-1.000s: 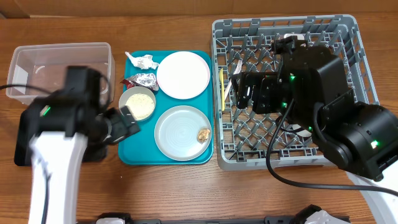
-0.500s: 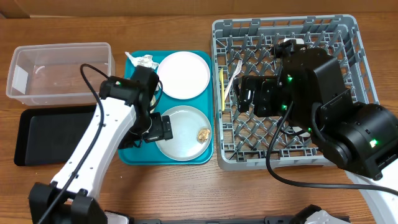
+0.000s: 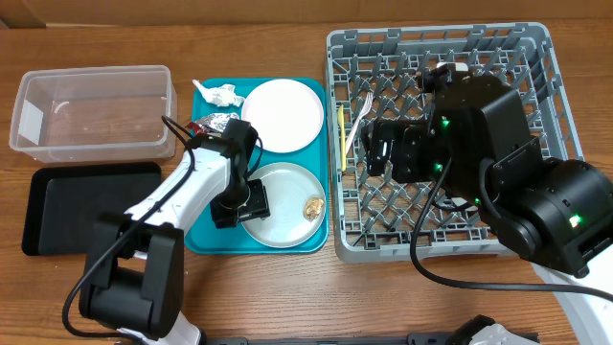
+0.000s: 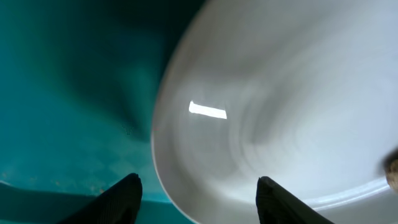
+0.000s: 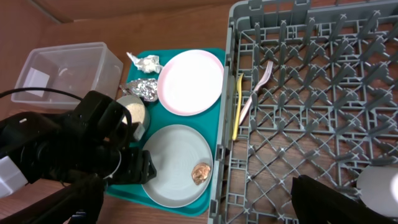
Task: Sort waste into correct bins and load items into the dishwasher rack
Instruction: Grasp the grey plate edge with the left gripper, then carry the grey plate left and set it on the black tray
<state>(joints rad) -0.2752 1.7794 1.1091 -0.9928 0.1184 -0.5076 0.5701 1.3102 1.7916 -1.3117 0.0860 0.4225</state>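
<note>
left gripper (image 4: 198, 190) is hanging low over the teal tray (image 3: 321, 241), its jaws standing apart and straddling the left rim of the pale grey plate (image 3: 283, 196). one finger (image 4: 121, 198) is sitting over the teal, the other (image 4: 280, 200) over the plate. nothing is clamped, as far as the left wrist view is showing.

a small brown food lump (image 3: 312, 207) is sitting on that plate, off to the right side. the white plate (image 3: 282, 114) is lying just behind it on the same tray. the crumpled paper scrap (image 3: 218, 93) and the foil wrapper (image 3: 218, 123) are resting in the tray's far left corner. the bowl (image 5: 138, 121) of rice (image 5: 134, 109) is peeking out beside the left arm.

right gripper (image 5: 193, 190) is hovering above the dishwasher rack (image 3: 536, 57), fingers spread wide and holding nothing.

the yellow knife (image 3: 342, 134) is lying along the rack's left wall, with the white fork (image 3: 358, 115) slanting just beside it. a small white cup (image 5: 379, 185) is only partly showing inside the rack.

the clear tub (image 3: 91, 110) and the black tray (image 3: 57, 211) are waiting at the far left of the table (image 3: 287, 297).
</note>
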